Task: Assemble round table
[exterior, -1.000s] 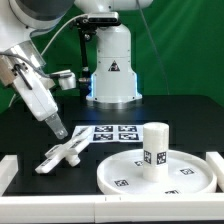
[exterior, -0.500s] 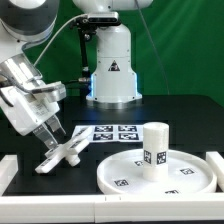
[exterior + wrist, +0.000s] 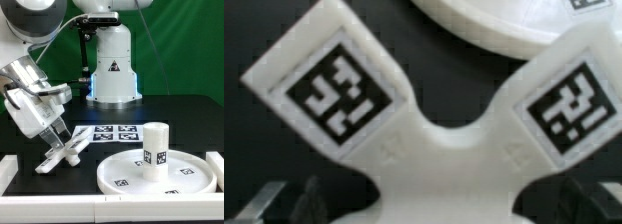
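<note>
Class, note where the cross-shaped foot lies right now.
In the exterior view the cross-shaped foot lies at the view's left, just beside the marker board and left of the round top.

Table (image 3: 190, 112): foot (image 3: 60, 156), disc (image 3: 122, 172), marker board (image 3: 108, 132)

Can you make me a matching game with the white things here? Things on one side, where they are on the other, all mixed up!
Things:
1. leg
2. cross-shaped foot
3. marker board

Places:
A. lying between the open fingers
B. lying flat between the pedestal and the round top
C. standing upright on the round top

Pairs: 1-C, 2-A, 3-B
</note>
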You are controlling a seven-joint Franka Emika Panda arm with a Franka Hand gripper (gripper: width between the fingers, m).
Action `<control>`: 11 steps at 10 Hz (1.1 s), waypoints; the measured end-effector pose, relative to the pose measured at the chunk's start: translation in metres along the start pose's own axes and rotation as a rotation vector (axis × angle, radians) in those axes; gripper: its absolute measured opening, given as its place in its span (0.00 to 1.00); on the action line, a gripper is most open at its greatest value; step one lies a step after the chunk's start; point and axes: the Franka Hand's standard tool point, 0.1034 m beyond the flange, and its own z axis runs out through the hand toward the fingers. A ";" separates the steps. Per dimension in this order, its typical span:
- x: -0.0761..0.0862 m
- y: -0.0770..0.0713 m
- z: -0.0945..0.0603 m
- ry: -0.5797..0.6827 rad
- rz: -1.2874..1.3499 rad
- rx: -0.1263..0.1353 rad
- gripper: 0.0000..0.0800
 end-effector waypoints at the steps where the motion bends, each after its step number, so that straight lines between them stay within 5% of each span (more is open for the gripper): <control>1: -0.003 0.001 0.005 -0.003 -0.004 -0.007 0.81; 7: -0.001 0.005 0.007 -0.011 -0.022 -0.036 0.81; 11: 0.003 0.004 0.003 -0.019 -0.018 -0.028 0.81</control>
